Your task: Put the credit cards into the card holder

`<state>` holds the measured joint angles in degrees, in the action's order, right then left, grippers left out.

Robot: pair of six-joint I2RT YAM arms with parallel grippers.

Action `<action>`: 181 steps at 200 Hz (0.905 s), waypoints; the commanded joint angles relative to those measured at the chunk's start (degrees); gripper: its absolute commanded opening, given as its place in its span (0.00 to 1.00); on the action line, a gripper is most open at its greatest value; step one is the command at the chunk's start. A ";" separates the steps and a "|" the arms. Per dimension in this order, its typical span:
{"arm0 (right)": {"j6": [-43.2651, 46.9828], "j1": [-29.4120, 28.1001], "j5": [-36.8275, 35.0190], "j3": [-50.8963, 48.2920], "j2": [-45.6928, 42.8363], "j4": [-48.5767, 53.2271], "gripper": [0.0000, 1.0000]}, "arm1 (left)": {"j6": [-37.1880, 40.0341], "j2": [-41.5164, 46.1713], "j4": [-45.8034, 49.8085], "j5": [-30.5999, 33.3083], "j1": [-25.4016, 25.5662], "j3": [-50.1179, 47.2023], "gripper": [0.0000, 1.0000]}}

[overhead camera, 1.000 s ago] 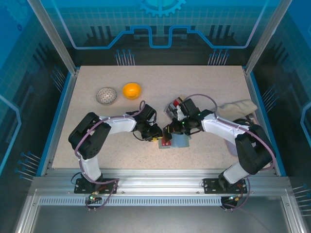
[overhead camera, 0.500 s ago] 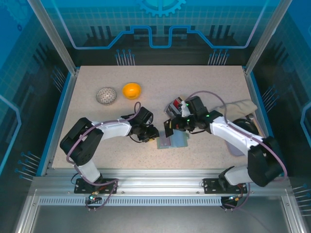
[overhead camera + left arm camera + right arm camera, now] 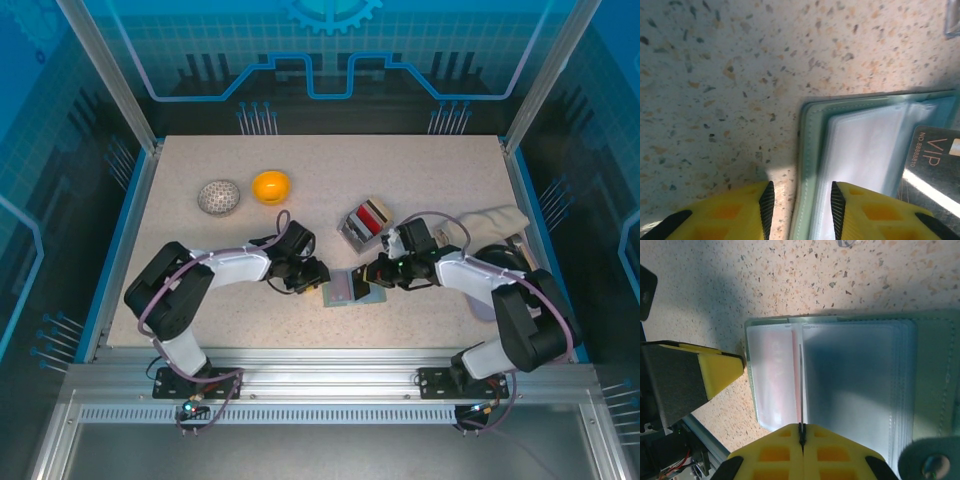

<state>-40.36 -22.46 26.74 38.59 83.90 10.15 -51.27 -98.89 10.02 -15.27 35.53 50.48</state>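
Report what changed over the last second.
The right end effector shifted slightly right, still over the holder, uncovering the card stack; it stays shut, pinching a clear sleeve. The red card seen beneath it earlier now lies inside a sleeve. The left arm's elbow sank and swung left; the left end effector stayed at the holder's left edge, jaws apart. Holder, ball, orange bowl and cloth did not move.

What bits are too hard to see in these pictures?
- Left wrist view: the black VIP card is cut off by the right edge.
- Right wrist view: the red card is blurred behind a cloudy pocket; the thin sheet in the right gripper is edge-on, card or pocket unclear.
- Top view: the card stack is too small to count.
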 commanded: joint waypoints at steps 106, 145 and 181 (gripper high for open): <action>-0.08 -3.71 4.53 -1.72 10.82 -12.35 0.00 | 0.33 -4.37 0.76 -3.37 0.41 2.62 0.28; -2.91 -3.84 6.10 -2.91 11.51 -15.87 0.00 | 0.17 -4.55 1.05 -3.19 0.36 2.78 0.27; -4.44 -2.04 8.39 -3.35 8.72 -16.21 0.01 | 0.41 -3.86 1.42 -2.75 0.36 2.40 0.28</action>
<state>-43.13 -23.27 30.74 36.69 92.42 -5.17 -51.07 -100.90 11.49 -16.75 35.31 52.36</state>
